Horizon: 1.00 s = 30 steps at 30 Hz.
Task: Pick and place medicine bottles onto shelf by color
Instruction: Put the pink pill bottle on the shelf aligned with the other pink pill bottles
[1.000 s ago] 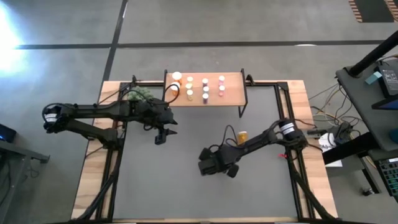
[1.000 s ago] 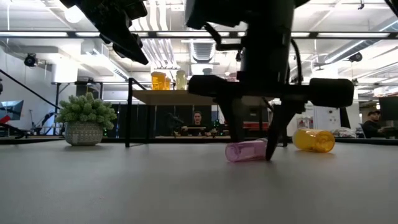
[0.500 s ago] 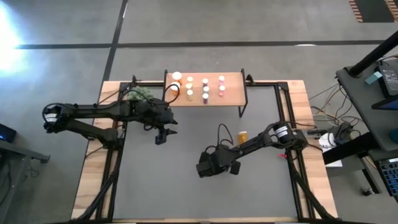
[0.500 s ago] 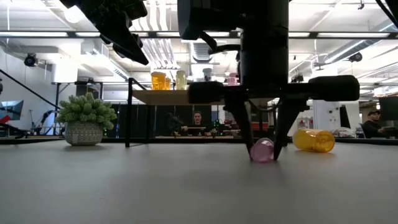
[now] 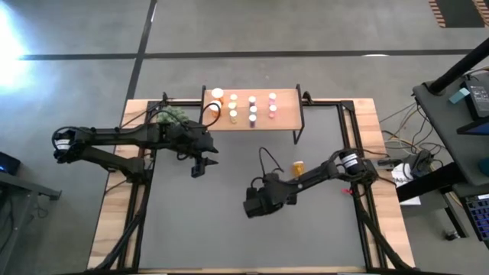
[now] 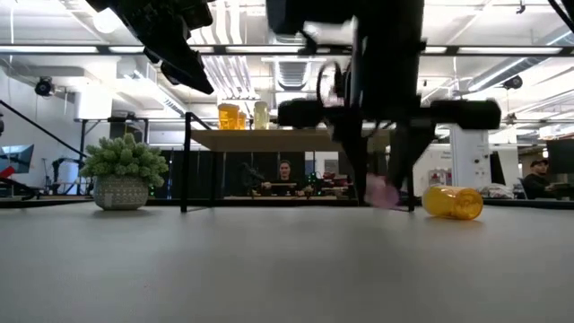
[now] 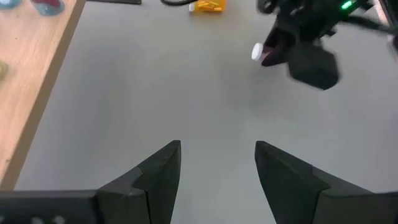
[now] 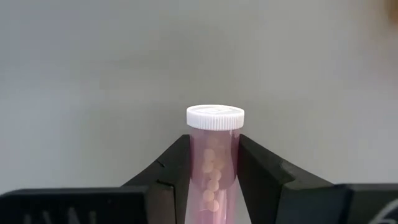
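Note:
My right gripper [image 5: 256, 205] is at mid-table, shut on a pink medicine bottle [image 8: 214, 155] with a white cap, which also shows in the low view [image 6: 384, 191] and the left wrist view [image 7: 264, 55]. An orange bottle [image 5: 297, 166] lies on its side on the table behind it. Several white-capped bottles stand on the light-wood shelf [image 5: 286, 114] at the far edge. My left gripper [image 5: 200, 166] hangs open in the air near the shelf's left front corner, with nothing between its fingers [image 7: 158, 171]. My right gripper pinches the pink bottle's body [image 8: 214, 177], just below the cap, between its two fingers. The fingers come from above, pointing steeply down, and lie along the bottle. The white cap [image 8: 215, 117] sticks out past the fingertips. The bottle is lifted clear of the table.
A green bushy plant in a pot [image 5: 172, 116] stands by the shelf's left end, under my left arm. The shelf's black legs [image 6: 186, 166] rise from the table's far side. The grey tabletop [image 5: 229, 237] stretches toward the near edge.
My right gripper has shut on the pink bottle that lay on its side on the table. Its wrist has rolled, and it has gone up a little. The bottle has turned from side-on to end-on in the low view and is now lifted clear.

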Each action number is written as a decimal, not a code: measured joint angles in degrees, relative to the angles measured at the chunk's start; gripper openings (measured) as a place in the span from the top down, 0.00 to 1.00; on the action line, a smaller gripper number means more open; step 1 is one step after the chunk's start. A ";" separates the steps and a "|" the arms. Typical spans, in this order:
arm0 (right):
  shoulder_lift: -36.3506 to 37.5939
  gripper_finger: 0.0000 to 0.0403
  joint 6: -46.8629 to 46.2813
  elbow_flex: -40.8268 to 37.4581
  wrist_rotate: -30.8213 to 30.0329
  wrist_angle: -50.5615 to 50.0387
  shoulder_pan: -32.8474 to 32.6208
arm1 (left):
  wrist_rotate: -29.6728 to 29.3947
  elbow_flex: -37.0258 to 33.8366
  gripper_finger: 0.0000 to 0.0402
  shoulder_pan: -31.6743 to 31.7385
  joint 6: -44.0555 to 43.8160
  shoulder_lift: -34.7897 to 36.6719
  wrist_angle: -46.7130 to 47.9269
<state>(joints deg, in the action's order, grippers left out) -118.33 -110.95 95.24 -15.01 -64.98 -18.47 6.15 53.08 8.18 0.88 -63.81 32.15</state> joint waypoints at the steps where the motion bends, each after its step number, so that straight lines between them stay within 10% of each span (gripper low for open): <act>1: 0.82 0.74 1.16 0.00 -0.91 -0.36 -0.17 | -0.02 0.00 0.53 0.00 -0.55 0.00 -0.01; 16: 20.78 0.75 17.60 -7.39 -16.58 -5.47 0.51 | -0.54 0.09 0.53 -0.01 -8.00 0.00 -2.40; 30: 40.49 0.75 32.96 -24.74 -53.96 5.88 0.52 | -0.59 0.15 0.53 0.00 -12.71 0.00 -14.06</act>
<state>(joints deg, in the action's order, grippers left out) -77.84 -77.99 70.50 -68.97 -59.10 -17.95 5.56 53.23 8.19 -11.83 -63.81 18.09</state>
